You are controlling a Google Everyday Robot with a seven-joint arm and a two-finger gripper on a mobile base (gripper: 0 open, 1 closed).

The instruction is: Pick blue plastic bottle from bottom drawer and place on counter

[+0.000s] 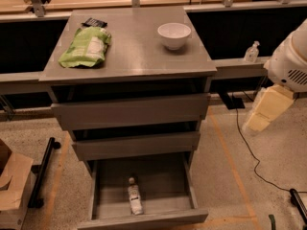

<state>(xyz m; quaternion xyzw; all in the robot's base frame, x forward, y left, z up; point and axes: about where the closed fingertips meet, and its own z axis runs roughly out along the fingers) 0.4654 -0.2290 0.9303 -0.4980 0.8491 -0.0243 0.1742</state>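
The reach toward the bottle is judged to be the step in hand; no grasp has been made yet. The blue plastic bottle (135, 196) is seen lying on its side inside the open bottom drawer (160, 178), near the drawer's front wall, with its cap turned toward the back. The end effector (266, 110) is held well to the right of the drawer and above its level, apart from the cabinet (132, 111). Nothing is seen in its hold, and how far it is opened cannot be told. For the next move, it would need to be brought left over the drawer, lowered inside, and lined up across the bottle's slim body. The desk (134, 51) above the drawer, where a bowl (174, 35) and a green bag (86, 46) are set, is judged to have bare room between them for placing.
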